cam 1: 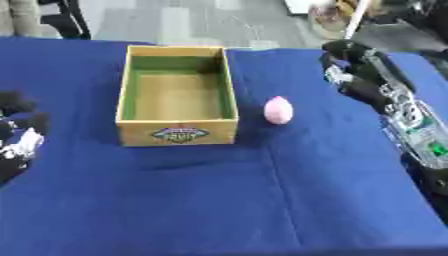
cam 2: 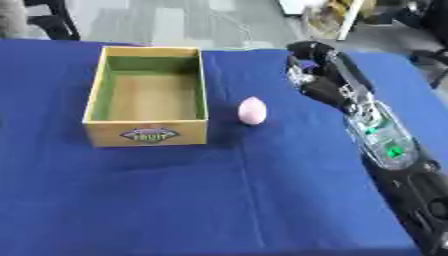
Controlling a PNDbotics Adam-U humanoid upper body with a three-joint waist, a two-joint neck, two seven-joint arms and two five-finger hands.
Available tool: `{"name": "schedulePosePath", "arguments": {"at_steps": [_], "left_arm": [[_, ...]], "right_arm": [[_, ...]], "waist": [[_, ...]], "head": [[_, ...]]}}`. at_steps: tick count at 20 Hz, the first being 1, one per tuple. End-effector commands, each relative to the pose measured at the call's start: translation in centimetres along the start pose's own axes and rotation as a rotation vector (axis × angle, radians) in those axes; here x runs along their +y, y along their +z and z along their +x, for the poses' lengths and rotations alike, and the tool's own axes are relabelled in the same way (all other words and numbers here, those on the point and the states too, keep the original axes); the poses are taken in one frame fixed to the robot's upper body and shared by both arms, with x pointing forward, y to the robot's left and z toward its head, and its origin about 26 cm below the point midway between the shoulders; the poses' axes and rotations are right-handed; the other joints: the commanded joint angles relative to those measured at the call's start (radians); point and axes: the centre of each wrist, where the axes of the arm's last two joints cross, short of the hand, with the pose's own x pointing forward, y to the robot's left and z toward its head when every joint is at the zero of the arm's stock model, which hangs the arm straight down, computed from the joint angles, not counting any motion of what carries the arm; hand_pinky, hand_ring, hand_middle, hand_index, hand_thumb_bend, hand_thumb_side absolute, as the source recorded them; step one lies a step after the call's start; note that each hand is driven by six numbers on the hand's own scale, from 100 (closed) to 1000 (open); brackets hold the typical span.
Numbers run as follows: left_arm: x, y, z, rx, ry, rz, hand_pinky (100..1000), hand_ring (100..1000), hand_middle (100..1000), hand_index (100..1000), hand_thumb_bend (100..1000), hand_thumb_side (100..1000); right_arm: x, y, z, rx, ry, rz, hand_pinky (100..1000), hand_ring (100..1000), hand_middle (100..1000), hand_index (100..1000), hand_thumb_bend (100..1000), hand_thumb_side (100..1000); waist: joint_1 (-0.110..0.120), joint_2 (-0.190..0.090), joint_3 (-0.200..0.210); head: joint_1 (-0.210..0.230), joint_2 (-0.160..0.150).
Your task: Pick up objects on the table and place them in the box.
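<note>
Step in hand, as judged: the approach to a pick, with nothing yet grasped. A pink egg-shaped object (cam 2: 251, 110) lies on the blue surface (cam 1: 262, 200), just beside the right wall of the wooden box (cam 1: 178, 96), whose interior appears empty. The right hand (cam 2: 317, 70) is over the surface to the right of the object and somewhat farther back, clearly apart from it; its fingers look curled and hold nothing. The left hand (cam 1: 17, 135) shows at the left edge, idle; its finger state cannot be determined. Next move, as judged: bring the right hand leftward and nearer, fingers open, to close around the object.
</note>
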Motion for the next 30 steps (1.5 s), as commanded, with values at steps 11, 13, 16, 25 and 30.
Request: {"name": "schedulePosePath", "arguments": {"at_steps": [11,13,16,25,30], "left_arm": [[0.2,-0.5,0.9,-0.034,-0.015,-0.023,637,739,541,706,397,130],[0.1,-0.5,0.9,-0.035,-0.014,-0.027,637,739,541,706,397,130],[0.0,-0.6,1.0,-0.037,-0.013,-0.032,636,739,541,706,395,130],[-0.2,-0.8,1.2,-0.048,-0.009,-0.049,636,738,541,706,397,129],[-0.3,-0.9,1.3,-0.050,-0.008,-0.056,636,738,541,706,398,128]], "right_arm": [[-2.8,-2.1,-0.2,-0.040,0.179,0.123,685,939,789,867,100,422],[-3.0,-2.5,-0.4,-0.036,0.203,0.138,688,939,788,872,100,425],[-3.1,-3.3,-0.6,-0.033,0.232,0.155,692,937,787,882,100,425],[-2.8,-4.9,-1.9,-0.010,0.318,0.209,721,952,817,901,100,441],[-2.0,-5.4,-3.0,0.011,0.371,0.261,767,994,851,916,100,473]], "waist": [[0.007,-0.016,0.010],[0.007,-0.015,0.014],[0.007,-0.015,0.020],[0.004,-0.010,0.040],[0.003,-0.009,0.045]], "head": [[-0.016,0.001],[-0.019,0.000],[-0.025,0.001],[-0.041,0.002],[-0.044,0.003]]}}
